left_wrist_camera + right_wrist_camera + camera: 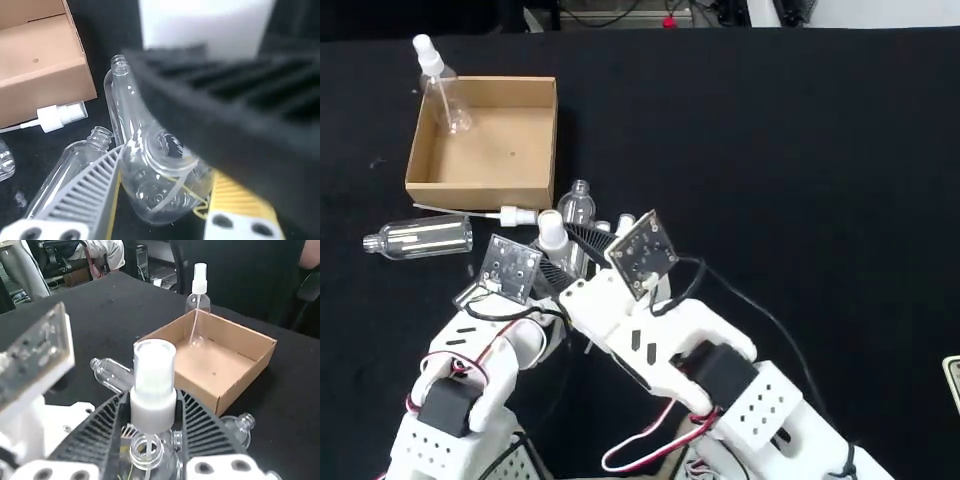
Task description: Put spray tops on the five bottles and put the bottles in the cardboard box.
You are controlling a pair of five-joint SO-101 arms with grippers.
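You had a black tabletop carrying an open cardboard box at 10 o'clock from the tools. A capped bottle stood in the box's far corner. An uncapped bottle lay at 9 o'clock, with a loose spray top beside it. Your left tool was clamped around a clear bottle, neck up. Directly above that neck, your right tool gripped a white spray top, its tube entering the opening.

left arm: stretched forward, low; left gripper clamped around a bottle
right arm: angled inward beside it; right gripper pinching a spray top
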